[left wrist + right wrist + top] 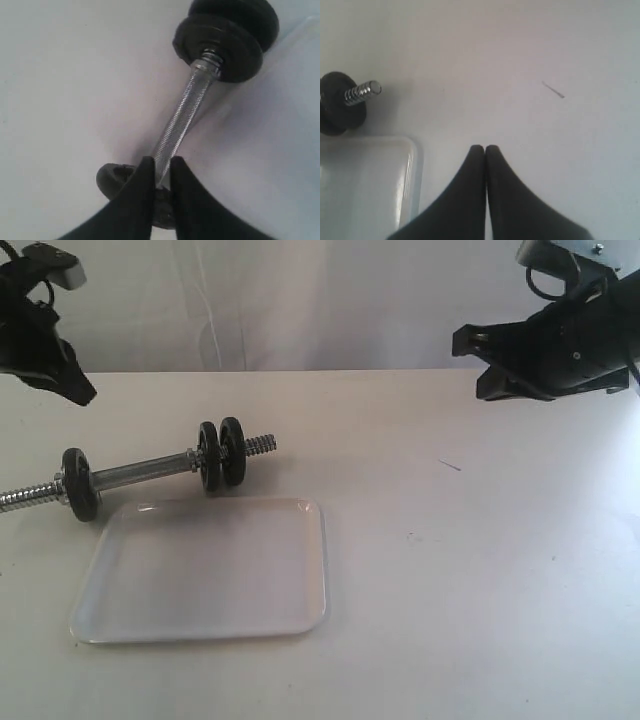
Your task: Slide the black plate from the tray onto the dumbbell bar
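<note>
The dumbbell bar (140, 473) lies on the table just behind the tray (200, 570). Three alike black plates sit on it: one (80, 483) near its left end and two side by side (221, 453) near its right threaded end. No disc lies in the tray. My left gripper (82, 392) hangs high above the bar's left part; in the left wrist view its fingers (162, 162) stand a narrow gap apart, with the bar (182, 117) far below showing through. My right gripper (468, 355) hovers at the upper right, shut and empty (485, 148).
A short dark scratch (450, 465) marks the white table to the right of the bar. The right wrist view shows the tray's corner (412, 150) and the bar's threaded end (362, 92) poking out of a plate (335, 102).
</note>
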Robot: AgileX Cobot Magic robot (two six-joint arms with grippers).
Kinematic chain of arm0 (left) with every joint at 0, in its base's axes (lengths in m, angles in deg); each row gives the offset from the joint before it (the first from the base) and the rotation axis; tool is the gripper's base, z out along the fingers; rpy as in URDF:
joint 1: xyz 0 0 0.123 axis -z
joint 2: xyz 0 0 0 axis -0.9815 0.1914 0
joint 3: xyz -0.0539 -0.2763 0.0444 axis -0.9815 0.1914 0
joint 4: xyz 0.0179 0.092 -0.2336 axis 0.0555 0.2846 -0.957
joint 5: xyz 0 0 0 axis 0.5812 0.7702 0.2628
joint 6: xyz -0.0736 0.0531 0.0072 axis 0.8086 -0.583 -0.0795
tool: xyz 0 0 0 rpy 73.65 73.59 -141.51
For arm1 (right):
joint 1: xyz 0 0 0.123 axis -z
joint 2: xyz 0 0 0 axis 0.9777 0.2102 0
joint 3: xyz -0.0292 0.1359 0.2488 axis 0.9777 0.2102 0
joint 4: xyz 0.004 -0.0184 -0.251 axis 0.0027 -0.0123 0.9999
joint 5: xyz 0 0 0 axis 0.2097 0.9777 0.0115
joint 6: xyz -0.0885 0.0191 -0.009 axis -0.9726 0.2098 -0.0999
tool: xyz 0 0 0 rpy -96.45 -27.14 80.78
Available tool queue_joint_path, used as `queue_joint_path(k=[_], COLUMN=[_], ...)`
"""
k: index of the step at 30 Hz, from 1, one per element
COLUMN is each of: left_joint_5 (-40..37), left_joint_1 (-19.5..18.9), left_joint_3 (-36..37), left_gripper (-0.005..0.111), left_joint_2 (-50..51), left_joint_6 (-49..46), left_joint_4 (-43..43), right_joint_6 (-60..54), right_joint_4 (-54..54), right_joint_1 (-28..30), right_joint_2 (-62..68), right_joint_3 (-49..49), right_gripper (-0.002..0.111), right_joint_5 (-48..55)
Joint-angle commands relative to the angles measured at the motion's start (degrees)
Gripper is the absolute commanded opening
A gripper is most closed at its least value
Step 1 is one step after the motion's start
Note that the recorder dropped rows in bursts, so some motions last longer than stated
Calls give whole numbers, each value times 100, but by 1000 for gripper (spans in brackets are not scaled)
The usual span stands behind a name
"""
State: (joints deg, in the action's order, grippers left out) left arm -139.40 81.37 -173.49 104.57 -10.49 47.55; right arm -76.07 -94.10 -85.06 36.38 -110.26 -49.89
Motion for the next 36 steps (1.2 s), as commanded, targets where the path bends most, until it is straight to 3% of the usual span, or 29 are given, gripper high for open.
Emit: queue_joint_path(k=[1, 3, 5, 10, 21, 31, 34, 36], left_joint_5=[-348, -412, -592, -504, 429, 536, 592, 584], left_joint_1=[488, 712, 873, 1034, 1033, 1033, 1057, 1110], left_joint_3=[-460, -496, -496, -496, -496, -496, -536, -587], left_gripper=[48, 61, 65, 66, 63, 29, 0, 0], left_joint_2=[357, 560, 776, 1190, 1638, 2010, 2008, 2008], left_joint_6=[-536, -804, -1052, -1731, -2161, -2161, -2378, -2593], left_joint_4=[406, 720, 905, 895, 895, 717, 639, 639], right_joint_6=[-159, -185, -232, -255, -365, -395, -395, -395], right_joint_4=[-36, -36, -36, -25, -25, -2, 8, 8], right_joint_1=[-107, -134, -143, -143, -143, -143, -143, -143], right_joint_2=[-100, -135, -190, -356, -763, -1270, -1415, -1483], right_joint_3=[34, 34, 34, 34, 146, 592, 602, 615], right_gripper=[0, 0, 0, 0, 0, 0, 0, 0], right_joint_5=[362, 498, 626, 808, 1039, 938, 951, 951])
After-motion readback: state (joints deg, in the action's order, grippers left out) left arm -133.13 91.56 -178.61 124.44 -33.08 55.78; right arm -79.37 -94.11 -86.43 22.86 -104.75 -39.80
